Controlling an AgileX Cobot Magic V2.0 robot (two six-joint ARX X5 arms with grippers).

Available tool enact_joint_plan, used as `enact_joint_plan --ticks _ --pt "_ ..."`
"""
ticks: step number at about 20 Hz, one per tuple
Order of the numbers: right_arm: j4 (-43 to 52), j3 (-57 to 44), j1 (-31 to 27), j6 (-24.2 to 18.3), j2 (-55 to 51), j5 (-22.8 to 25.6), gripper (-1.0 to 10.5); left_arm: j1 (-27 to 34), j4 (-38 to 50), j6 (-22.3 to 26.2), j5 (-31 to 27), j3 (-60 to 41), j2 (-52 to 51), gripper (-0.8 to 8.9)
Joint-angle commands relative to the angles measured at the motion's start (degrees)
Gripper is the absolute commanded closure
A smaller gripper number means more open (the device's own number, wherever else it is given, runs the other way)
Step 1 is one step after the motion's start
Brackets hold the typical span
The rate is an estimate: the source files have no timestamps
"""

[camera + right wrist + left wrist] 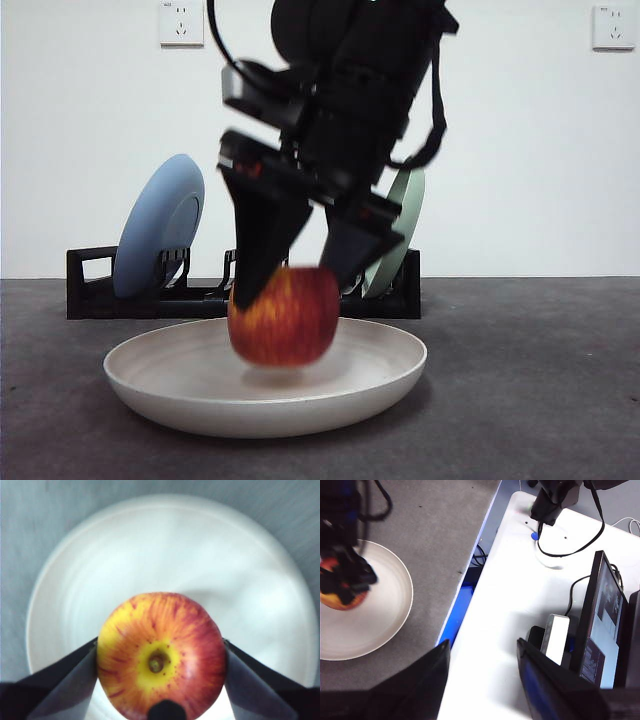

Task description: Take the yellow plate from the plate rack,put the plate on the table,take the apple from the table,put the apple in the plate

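Observation:
The cream yellow plate (pixel 200 385) lies flat on the dark grey table (pixel 540 380) in the front view. My right gripper (pixel 290 280) comes down from above and is shut on the red apple (pixel 284 316), holding it just above the plate's middle. In the right wrist view the apple (pixel 160 655) sits between the two jaws, stem dimple up, over the plate (pixel 165 555). The black plate rack (pixel 90 290) stands behind. My left gripper (pixel 482 680) is open and empty, off the table over a white desk; its view shows the plate (pixel 375 615) and apple (pixel 342 599).
A blue plate (pixel 160 225) and a pale green plate (pixel 400 230) stand upright in the rack. A white desk (pixel 505 605) with a monitor (pixel 602 625) and cables lies beside the table's edge.

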Motion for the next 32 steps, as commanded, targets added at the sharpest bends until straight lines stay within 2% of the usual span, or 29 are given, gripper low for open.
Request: enact_joint_plan --ticks 1,4,9,10,13,14,20,24,32 --pt "3.5 -2.3 0.9 1.2 0.3 2.4 9.6 0.1 0.2 0.3 0.0 -0.3 -0.1 5.9" --pt "5.7 -4.3 1.6 1.3 0.3 4.3 9.6 0.1 0.2 0.3 -0.2 -0.3 -0.1 5.9" --pt "6.8 -5.4 2.2 2.2 0.3 4.6 9.4 0.1 0.2 0.3 -0.2 -0.3 -0.1 5.9" --pt "6.9 -5.4 2.3 2.2 0.3 4.6 8.9 0.1 0.2 0.3 -0.2 -0.3 -0.1 5.9" --pt "6.9 -5.4 2.6 3.1 0.3 4.5 5.3 0.1 0.2 0.3 -0.2 -0.3 -0.1 5.9" --pt "6.9 -5.3 2.6 3.6 0.3 4.5 4.6 0.1 0.2 0.3 -0.2 -0.3 -0.1 5.9" --pt "6.3 -5.1 2.6 3.7 -1.6 3.9 4.4 0.1 0.2 0.3 -0.2 -0.3 -0.1 5.9" --pt "3.3 -5.1 2.6 5.0 -7.3 4.6 4.4 0.1 0.1 0.3 -0.2 -0.3 -0.1 5.9" --pt "-16.3 -5.0 2.6 7.2 -28.4 5.2 4.5 0.1 0.1 0.3 -0.2 -0.3 -0.1 5.9"
